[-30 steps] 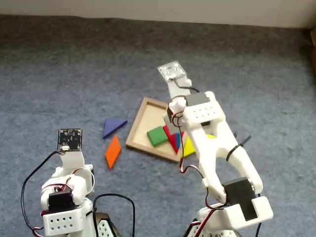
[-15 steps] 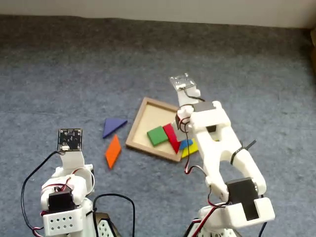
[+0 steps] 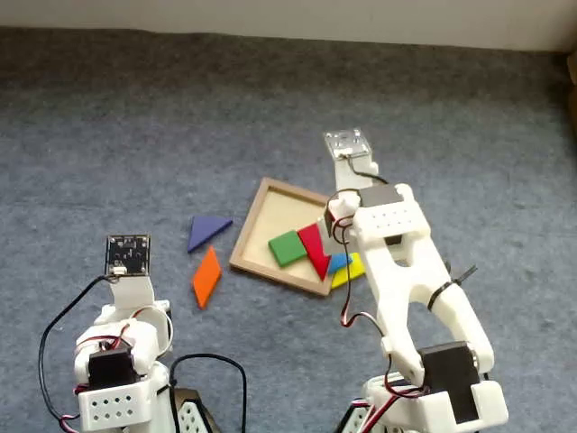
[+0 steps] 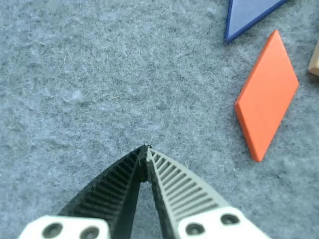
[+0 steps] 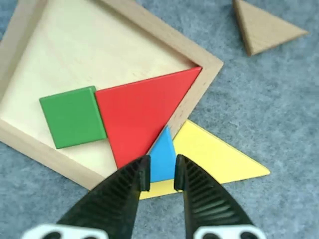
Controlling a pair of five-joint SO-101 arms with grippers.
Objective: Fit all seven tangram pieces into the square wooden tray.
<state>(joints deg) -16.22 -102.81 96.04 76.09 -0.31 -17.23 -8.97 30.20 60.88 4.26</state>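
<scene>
Grip: right end effector [image 5: 160, 174] part open around blue triangle [image 5: 162, 158] over tray [image 5: 174, 42] rim; bare tray floor toward 10 o'clock, high view.

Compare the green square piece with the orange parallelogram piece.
The green square piece has right-angled corners; the orange parallelogram piece is slanted and elongated. The green one lies inside the square wooden tray; the orange one lies outside it on the grey carpet. Both lie flat.

Dark blue triangle [image 4: 246, 12] cut by frame edge, yellow triangle [image 3: 347, 275] partly under right arm [image 3: 406, 271]
</scene>
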